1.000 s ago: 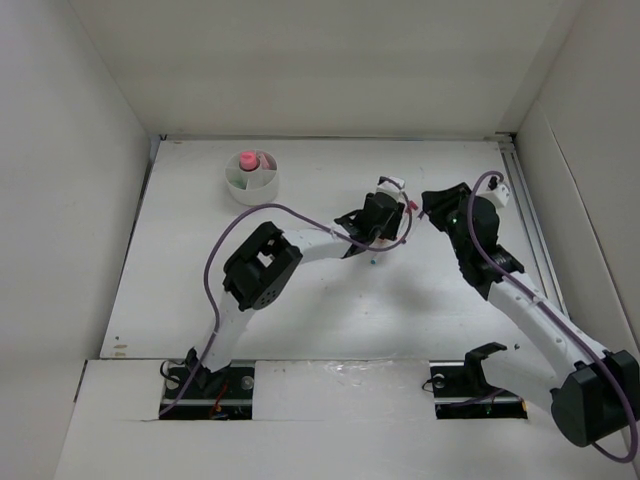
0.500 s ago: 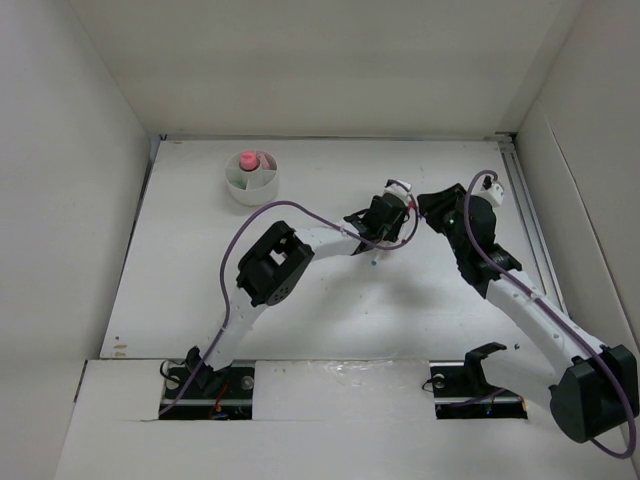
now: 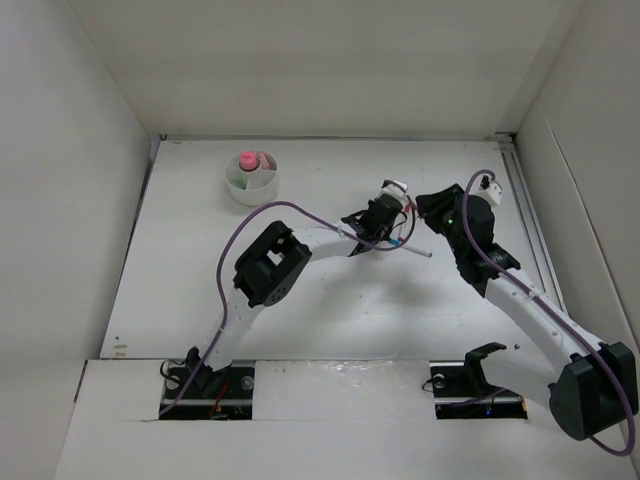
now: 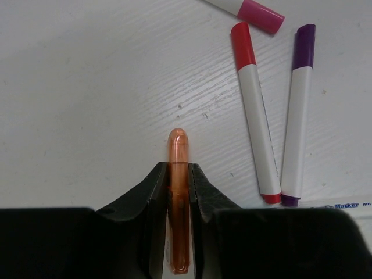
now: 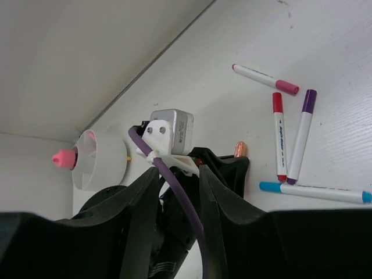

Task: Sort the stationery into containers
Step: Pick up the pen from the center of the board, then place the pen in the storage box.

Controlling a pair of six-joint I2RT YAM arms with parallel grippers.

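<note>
the left arm's elbow is sitting further right than a second ago, and a blue-capped pen (image 3: 411, 247) is now lying in plain view on the table (image 3: 320, 300), where only a short bit was showing before. the left gripper (image 4: 178, 171) is pinching an orange capsule piece (image 4: 178, 197) between its fingers, the rounded tip poking out past them just above the table. the right gripper (image 5: 178, 171) is hovering with its fingers spread and nothing between them, looking onto the left wrist and its purple cable (image 5: 174, 186). just beyond the orange piece a red-capped pen (image 4: 254, 110) and a purple-capped pen (image 4: 296, 110) are lying side by side, their bottom ends meeting. a pink-capped pen (image 4: 253, 11) is lying further off. well apart, at the far left, the white divided bowl (image 3: 250, 196) is holding a pink-topped stubby item (image 3: 247, 160).
</note>
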